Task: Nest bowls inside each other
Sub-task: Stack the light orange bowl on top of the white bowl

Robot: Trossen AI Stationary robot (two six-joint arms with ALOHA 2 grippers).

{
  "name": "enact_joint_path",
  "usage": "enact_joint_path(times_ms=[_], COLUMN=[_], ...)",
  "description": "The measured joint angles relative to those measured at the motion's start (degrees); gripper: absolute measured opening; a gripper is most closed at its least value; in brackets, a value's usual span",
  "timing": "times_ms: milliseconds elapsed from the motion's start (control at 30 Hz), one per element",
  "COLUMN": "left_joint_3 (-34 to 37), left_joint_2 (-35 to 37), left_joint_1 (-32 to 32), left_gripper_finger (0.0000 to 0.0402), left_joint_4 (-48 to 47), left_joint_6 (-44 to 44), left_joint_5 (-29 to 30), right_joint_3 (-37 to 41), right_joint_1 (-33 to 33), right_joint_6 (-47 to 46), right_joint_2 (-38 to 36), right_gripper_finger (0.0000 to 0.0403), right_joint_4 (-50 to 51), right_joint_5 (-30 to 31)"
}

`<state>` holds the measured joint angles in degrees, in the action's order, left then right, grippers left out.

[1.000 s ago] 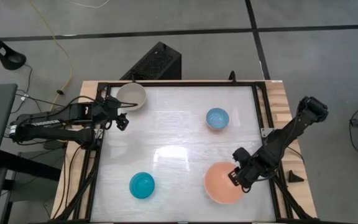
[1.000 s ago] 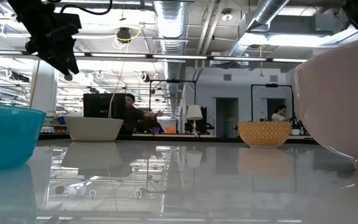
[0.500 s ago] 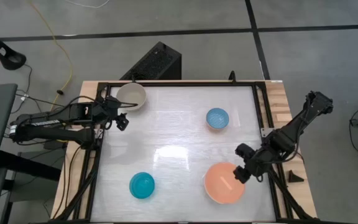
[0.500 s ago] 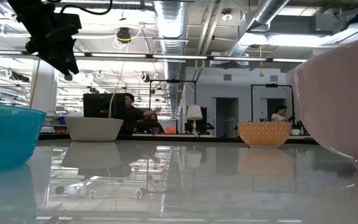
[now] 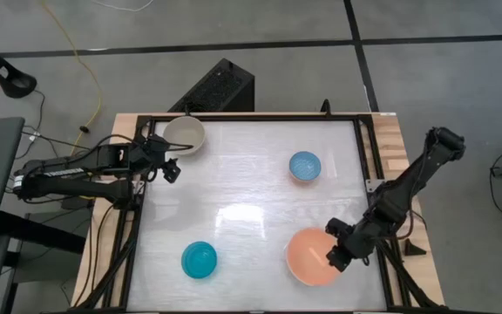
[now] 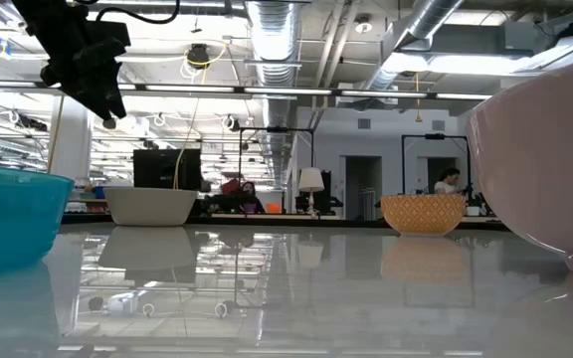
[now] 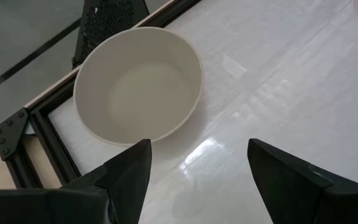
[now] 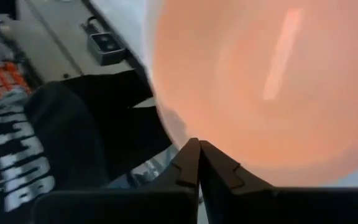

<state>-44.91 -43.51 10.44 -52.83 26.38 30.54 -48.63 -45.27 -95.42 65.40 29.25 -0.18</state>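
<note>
Four bowls stand on their bases on the white table. The cream-white bowl (image 5: 184, 134) is far left, the blue speckled bowl (image 5: 304, 166) far right, the turquoise bowl (image 5: 199, 260) near left and the salmon-pink bowl (image 5: 312, 255) near right. My left gripper (image 5: 171, 170) hangs open just short of the cream-white bowl (image 7: 138, 87), touching nothing. My right gripper (image 5: 333, 256) is shut and slants down at the salmon-pink bowl's right rim (image 8: 185, 140). In the low view, the salmon-pink bowl (image 6: 550, 169) fills the right side. My right gripper's shut fingertips (image 8: 197, 155) slant down from the table's right side at the salmon-pink bowl's right rim. Whether they touch the rim, or have it between them, I cannot tell. The bowl stands on the table.
A black frame (image 5: 364, 148) borders the white table top, with wooden strips outside it. A black box (image 5: 219, 87) stands beyond the far edge. The middle of the table (image 5: 242, 209) is bare between the bowls. People show in the room behind in the low view.
My right gripper drew back a little toward the table's right edge, off the salmon-pink bowl, and tipped. It then came back down over the bowl's right rim. The bowl has stayed where it was.
</note>
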Motion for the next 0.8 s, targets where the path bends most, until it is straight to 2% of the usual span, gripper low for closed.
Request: enact_joint_path(times_ms=[300,500,800], left_joint_3=[0.0,0.0,0.0], left_joint_2=[0.0,0.0,0.0], left_joint_1=[0.0,0.0,0.0], left_gripper_finger=[0.0255,0.0255,0.0255], left_joint_4=[0.0,-0.1,-0.1], left_joint_6=[1.1,1.1,1.1], left_joint_5=[-0.8,-0.8,-0.8], right_joint_3=[6.0,6.1,6.1], right_joint_1=[-2.4,-2.2,-2.2], right_joint_6=[-4.0,-1.8,-1.6], right_joint_2=[-0.2,-0.1,-0.1], right_gripper_finger=[0.0019,0.003,0.0024], right_joint_4=[-2.5,-1.7,2.1], right_joint_5=[0.1,0.0,-1.2])
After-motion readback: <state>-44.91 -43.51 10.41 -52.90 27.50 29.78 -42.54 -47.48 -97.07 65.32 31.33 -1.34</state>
